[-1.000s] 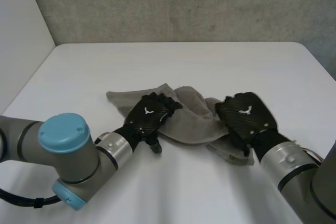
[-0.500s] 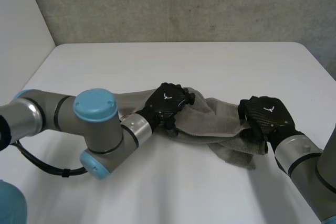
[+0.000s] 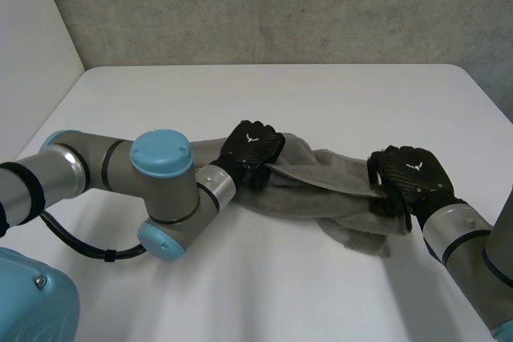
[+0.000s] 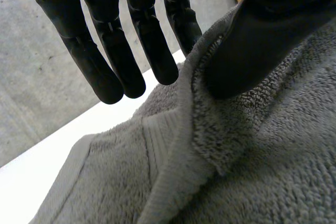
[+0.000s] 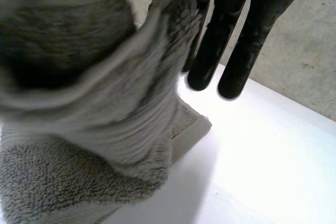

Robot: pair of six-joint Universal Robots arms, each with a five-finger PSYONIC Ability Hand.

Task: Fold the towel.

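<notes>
A grey towel (image 3: 321,191) lies bunched across the middle of the white table (image 3: 280,94), pulled into a long strip between my two hands. My left hand (image 3: 252,146) is at the strip's left end. In the left wrist view its thumb (image 4: 252,40) presses the hemmed edge of the towel (image 4: 247,156) towards the straight fingers (image 4: 105,51). My right hand (image 3: 409,175) holds the strip's right end. In the right wrist view a rolled fold of the towel (image 5: 79,103) rises beside the straight fingers (image 5: 247,40) and hides the thumb. A loose part of the towel (image 3: 361,238) hangs down to the table.
A grey concrete wall (image 3: 280,6) stands behind the table's far edge. Bare white tabletop (image 3: 264,294) lies in front of the towel, and more of it behind. My left arm's elbow (image 3: 160,154) rests low over the table's left half.
The right hand has moved to the right and the left hand a little away from me, drawing the bunched towel out into a long strip. The left hand's thumb has shut onto the towel's edge.
</notes>
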